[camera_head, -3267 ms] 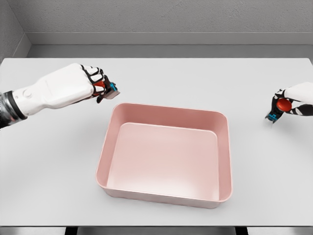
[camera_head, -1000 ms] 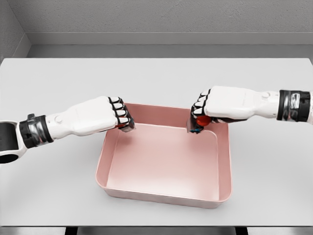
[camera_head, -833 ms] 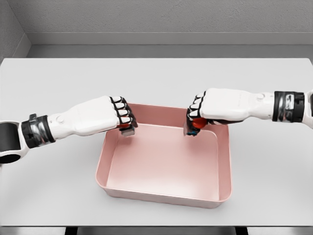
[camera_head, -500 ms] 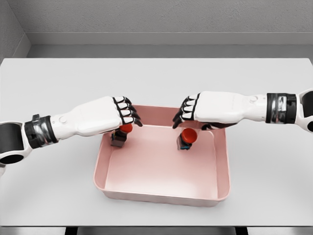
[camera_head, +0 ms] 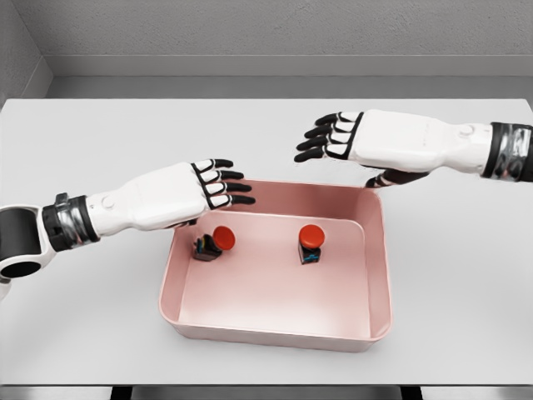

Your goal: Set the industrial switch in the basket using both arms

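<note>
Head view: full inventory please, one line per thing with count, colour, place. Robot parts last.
basket: 1, pink, shallow and rectangular, middle of the table
switches: 2, each a red button on a dark base, both inside the basket near its far wall; left switch tipped over toward the far-left corner, right switch upright at centre-right
table: 1, light grey, fills most of the view
wall: grey, behind the table
left hand: 1, white with black finger joints, fingers spread and holding nothing, above the basket's far-left corner
right hand: 1, same colours, fingers spread and holding nothing, raised above the table behind the basket's far wall
</note>
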Controlling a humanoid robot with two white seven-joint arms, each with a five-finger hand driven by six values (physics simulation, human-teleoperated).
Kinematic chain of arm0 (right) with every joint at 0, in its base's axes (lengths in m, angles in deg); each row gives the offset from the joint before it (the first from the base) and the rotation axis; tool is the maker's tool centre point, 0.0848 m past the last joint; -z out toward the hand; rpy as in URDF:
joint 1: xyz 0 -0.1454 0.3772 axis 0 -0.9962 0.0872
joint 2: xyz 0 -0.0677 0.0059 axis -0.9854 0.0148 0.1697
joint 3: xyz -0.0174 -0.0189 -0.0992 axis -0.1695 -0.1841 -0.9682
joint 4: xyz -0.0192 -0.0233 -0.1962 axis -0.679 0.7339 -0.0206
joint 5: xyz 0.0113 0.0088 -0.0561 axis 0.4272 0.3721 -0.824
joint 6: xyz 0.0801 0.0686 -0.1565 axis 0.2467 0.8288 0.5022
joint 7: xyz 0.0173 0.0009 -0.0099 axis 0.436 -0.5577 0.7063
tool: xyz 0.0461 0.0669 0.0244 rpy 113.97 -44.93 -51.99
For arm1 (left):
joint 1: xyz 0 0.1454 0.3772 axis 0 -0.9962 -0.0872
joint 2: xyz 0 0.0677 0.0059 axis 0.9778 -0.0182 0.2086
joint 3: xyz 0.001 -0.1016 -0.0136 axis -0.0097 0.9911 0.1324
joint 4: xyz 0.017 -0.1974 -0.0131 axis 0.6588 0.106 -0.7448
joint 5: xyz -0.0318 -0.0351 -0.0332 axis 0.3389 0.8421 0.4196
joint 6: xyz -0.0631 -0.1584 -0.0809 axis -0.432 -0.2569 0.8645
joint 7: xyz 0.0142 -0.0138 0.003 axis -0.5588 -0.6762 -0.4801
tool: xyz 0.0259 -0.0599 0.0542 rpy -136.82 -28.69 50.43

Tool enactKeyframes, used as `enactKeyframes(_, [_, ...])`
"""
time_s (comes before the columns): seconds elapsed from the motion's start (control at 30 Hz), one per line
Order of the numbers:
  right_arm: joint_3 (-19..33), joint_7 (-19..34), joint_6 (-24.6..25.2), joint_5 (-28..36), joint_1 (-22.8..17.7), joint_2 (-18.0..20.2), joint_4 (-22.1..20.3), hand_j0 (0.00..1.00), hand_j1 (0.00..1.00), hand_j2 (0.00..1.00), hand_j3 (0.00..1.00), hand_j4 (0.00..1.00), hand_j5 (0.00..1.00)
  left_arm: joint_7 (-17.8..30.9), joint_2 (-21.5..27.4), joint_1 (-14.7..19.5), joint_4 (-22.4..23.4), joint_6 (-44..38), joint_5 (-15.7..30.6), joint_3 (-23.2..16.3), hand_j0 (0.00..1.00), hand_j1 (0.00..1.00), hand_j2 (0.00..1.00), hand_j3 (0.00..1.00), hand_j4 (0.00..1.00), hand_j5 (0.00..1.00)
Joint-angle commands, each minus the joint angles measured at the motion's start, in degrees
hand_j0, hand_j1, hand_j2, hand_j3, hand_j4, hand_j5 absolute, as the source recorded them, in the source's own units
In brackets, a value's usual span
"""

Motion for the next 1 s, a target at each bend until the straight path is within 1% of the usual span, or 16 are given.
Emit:
enactKeyframes(0.0, [4.6,-0.03,0.19,1.87,-0.09,1.41,0.04,1.0,1.0,1.0,1.0,1.0,1.0,-0.04,0.14,0.0,0.03,-0.04,0.36,0.12,1.0,1.0,1.0,1.0,1.0,1.0])
enactKeyframes(0.03, [4.69,-0.03,0.19,1.87,-0.18,2.02,0.04,1.0,1.0,1.0,1.0,1.0,1.0,-0.04,0.14,0.0,0.03,-0.04,0.45,0.12,1.0,1.0,1.0,1.0,1.0,1.0])
enactKeyframes(0.07, [6.0,-0.03,0.19,1.87,-1.31,2.99,0.13,1.0,1.0,1.0,1.0,1.0,1.0,-0.04,0.05,0.09,0.03,-0.04,0.45,0.12,1.0,1.0,1.0,1.0,1.0,1.0])
enactKeyframes(0.23, [18.4,-0.03,0.19,1.78,-13.36,4.57,0.39,1.0,1.0,1.0,1.0,1.0,1.0,-0.13,0.05,0.35,0.29,-0.04,0.63,0.12,1.0,1.0,1.0,1.0,1.0,1.0])
enactKeyframes(0.3, [22.18,-0.03,0.19,1.78,-17.66,4.92,0.65,1.0,1.0,1.0,1.0,1.0,1.0,-0.13,0.05,0.53,0.29,-0.04,0.63,0.12,1.0,1.0,1.0,1.0,1.0,1.0])
enactKeyframes(0.4, [25.69,-0.03,0.19,1.78,-22.32,5.01,1.53,1.0,1.0,1.0,1.0,1.0,1.0,-0.56,0.05,0.53,0.47,-0.04,1.85,0.47,1.0,1.0,1.0,1.0,1.0,1.0])
enactKeyframes(0.47, [26.05,-0.03,0.19,1.78,-23.11,4.92,2.15,1.0,1.0,1.0,1.0,1.0,1.0,-0.57,-0.03,1.05,0.47,-0.04,2.56,0.47,1.0,1.0,1.0,1.0,1.0,1.0])
enactKeyframes(0.57, [25.96,-0.03,0.19,1.78,-23.99,4.83,1.88,1.0,1.0,1.0,1.0,1.0,1.0,-0.65,0.14,1.23,0.64,-0.04,5.37,1.09,1.0,1.0,1.0,1.0,1.0,1.0])
enactKeyframes(0.6, [25.96,-0.03,0.19,1.78,-23.99,4.83,1.71,1.0,1.0,1.0,1.0,1.0,1.0,-0.65,0.14,1.93,0.73,-0.04,6.51,1.44,1.0,1.0,1.0,1.0,1.0,1.0])
enactKeyframes(0.63, [25.96,-0.03,0.19,1.78,-23.99,4.83,1.62,1.0,1.0,1.0,1.0,1.0,1.0,-0.65,0.23,2.11,1.61,-0.04,7.83,1.61,1.0,1.0,1.0,1.0,1.0,1.0])
enactKeyframes(0.7, [25.87,-0.03,0.19,1.78,-23.99,4.83,1.62,1.0,1.0,1.0,1.0,1.0,1.0,-0.74,1.9,2.2,3.98,-0.04,11.26,3.37,1.0,1.0,1.0,1.0,1.0,1.0])
enactKeyframes(0.8, [25.87,-0.03,0.19,1.78,-23.99,4.83,1.62,1.0,1.0,1.0,1.0,1.0,1.0,-0.74,2.78,2.2,5.39,-0.04,13.98,4.78,1.0,1.0,1.0,1.0,1.0,1.0])
enactKeyframes(0.83, [25.78,-0.03,0.19,1.78,-23.99,4.83,1.62,1.0,1.0,1.0,1.0,1.0,1.0,-0.83,3.57,2.2,6.62,-0.04,15.21,4.87,1.0,1.0,1.0,1.0,1.0,1.0])
enactKeyframes(0.87, [25.78,-0.03,0.19,1.78,-23.99,4.83,1.62,1.0,1.0,1.0,1.0,1.0,1.0,-0.74,4.27,2.11,7.15,-0.04,16.62,6.01,1.0,1.0,1.0,1.0,1.0,1.0])
enactKeyframes(0.93, [25.69,-0.03,0.19,1.78,-23.99,4.83,1.62,1.0,1.0,1.0,1.0,1.0,1.0,-0.74,7.08,1.85,8.46,-0.04,19.17,6.45,1.0,1.0,1.0,1.0,1.0,1.0])
enactKeyframes(0.97, [25.69,-0.03,0.19,1.78,-23.99,4.75,1.53,1.0,1.0,1.0,1.0,1.0,1.0,-0.74,7.35,1.5,9.43,-0.04,20.4,6.71,1.0,1.0,1.0,1.0,1.0,1.0])
